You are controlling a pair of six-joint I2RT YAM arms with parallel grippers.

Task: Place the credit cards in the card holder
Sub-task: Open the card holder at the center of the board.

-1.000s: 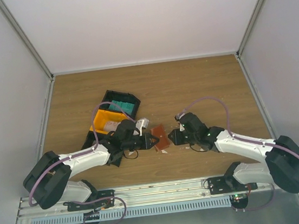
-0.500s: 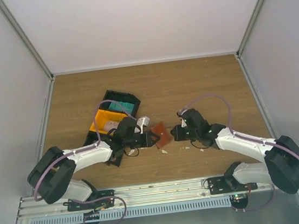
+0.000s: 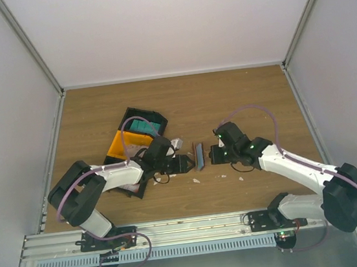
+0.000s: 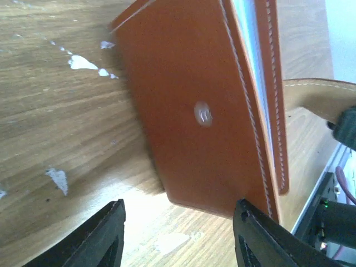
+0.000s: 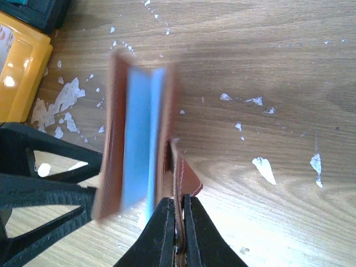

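Our right gripper is pinched tight on a stitched leather flap of the card holder, with the two fingers pressed together and the flap running down between them. From that grip the holder stands up on its edge, its two reddish-brown leaves parted a little and a blue face showing between them; we cannot tell whether that blue is lining or a card. Our left gripper faces the holder from the other side with its jaws well apart. In its wrist view the fingers sit at the bottom corners and the holder's plain brown outer face, with a small embossed mark in the middle, fills the space just ahead of them. We cannot tell whether either finger touches the leather. From above, the holder appears as a narrow upright strip between the two grippers, near the middle of the wooden table, whose surface is flecked with white scuffs. Behind our left arm lie a yellow bin and a black bin, touching each other. The teal credit cards rest in the black one, well apart from the holder.
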